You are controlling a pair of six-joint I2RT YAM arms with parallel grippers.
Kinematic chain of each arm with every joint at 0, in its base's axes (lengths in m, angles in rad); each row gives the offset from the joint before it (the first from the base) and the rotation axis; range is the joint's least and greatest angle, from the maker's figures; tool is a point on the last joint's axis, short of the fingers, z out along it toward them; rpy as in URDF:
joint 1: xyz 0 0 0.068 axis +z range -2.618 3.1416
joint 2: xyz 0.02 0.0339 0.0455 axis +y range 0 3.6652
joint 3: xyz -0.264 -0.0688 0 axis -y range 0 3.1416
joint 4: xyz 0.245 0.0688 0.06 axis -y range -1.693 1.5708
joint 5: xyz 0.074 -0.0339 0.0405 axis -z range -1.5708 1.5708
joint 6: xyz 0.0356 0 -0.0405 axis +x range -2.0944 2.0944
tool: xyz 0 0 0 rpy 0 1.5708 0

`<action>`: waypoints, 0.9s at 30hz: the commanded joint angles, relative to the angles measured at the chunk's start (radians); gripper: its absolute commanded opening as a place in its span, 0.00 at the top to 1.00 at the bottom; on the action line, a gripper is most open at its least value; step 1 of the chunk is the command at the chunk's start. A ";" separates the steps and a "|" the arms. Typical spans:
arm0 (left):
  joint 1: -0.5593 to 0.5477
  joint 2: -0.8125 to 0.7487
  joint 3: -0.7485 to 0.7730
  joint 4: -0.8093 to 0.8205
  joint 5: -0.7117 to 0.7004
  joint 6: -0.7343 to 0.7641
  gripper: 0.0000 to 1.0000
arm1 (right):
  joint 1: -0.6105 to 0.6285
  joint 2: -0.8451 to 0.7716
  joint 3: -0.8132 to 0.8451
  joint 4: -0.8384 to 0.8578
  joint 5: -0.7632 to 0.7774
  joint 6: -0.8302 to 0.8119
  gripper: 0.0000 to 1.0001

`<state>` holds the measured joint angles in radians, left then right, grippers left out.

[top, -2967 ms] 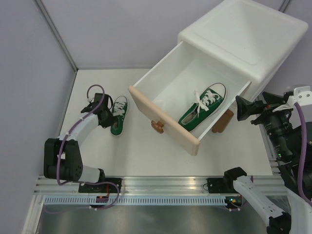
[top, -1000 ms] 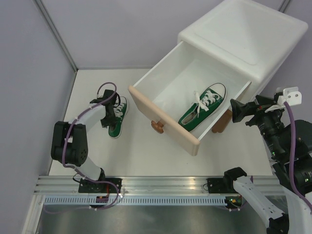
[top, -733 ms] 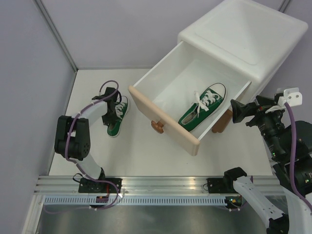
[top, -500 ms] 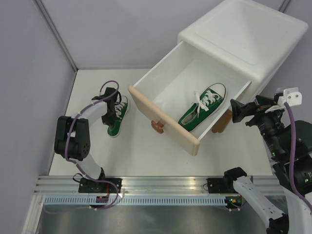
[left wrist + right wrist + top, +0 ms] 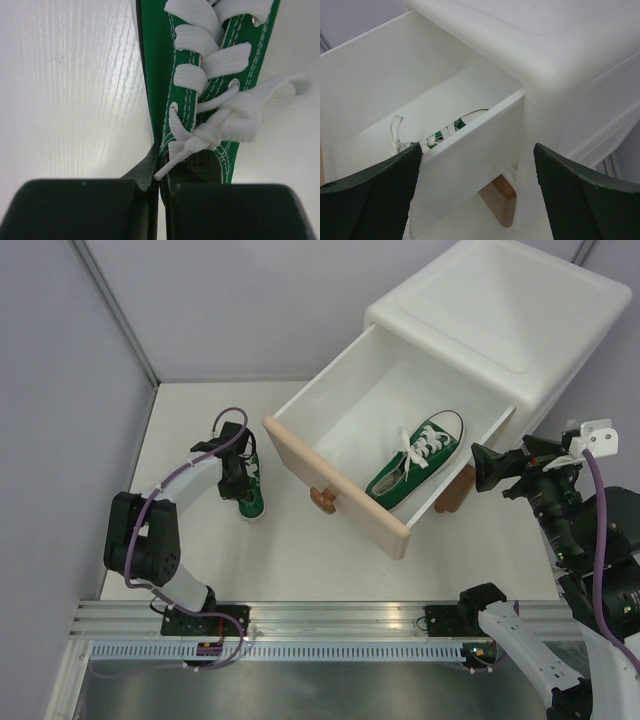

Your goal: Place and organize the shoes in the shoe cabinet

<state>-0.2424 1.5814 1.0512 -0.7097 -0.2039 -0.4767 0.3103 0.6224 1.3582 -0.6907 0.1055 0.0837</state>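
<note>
**A:** Where are the shoes?

**B:** One green shoe, the stowed sneaker (image 5: 415,465), lies inside the pulled-out drawer (image 5: 335,490) of the shoe cabinet (image 5: 500,320). Its white toe cap points toward the cabinet body. The other, the loose sneaker (image 5: 254,498), is on the white table (image 5: 300,550), just left of the drawer's beige front.

**A:** Is anything holding it?

**B:** Yes, the left gripper (image 5: 238,472). In the wrist view its jaws are pressed nearly together on the green canvas at the shoe's opening, below the knotted white laces. That view is very close, so I cannot tell whether the sole is resting on the table or raised just off it.

**A:** And the other arm?

**B:** The right gripper (image 5: 488,466) hangs beside the drawer's right corner, near a brown cabinet foot (image 5: 452,490). Its fingers are spread wide with nothing between them, and it is well apart from both sneakers.
</note>
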 commanded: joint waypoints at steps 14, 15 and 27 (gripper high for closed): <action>0.002 0.081 -0.022 0.033 -0.061 -0.063 0.66 | 0.004 -0.021 -0.021 0.007 0.000 0.010 0.04; 0.002 0.086 -0.019 0.033 -0.065 -0.062 0.64 | 0.003 -0.021 -0.021 0.007 0.000 0.010 0.04; 0.000 0.046 0.023 0.026 -0.089 -0.039 0.86 | 0.004 -0.027 -0.030 0.000 0.002 0.010 0.04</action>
<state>-0.2440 1.6676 1.0367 -0.6998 -0.2413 -0.5144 0.3103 0.6003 1.3418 -0.6849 0.1062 0.0868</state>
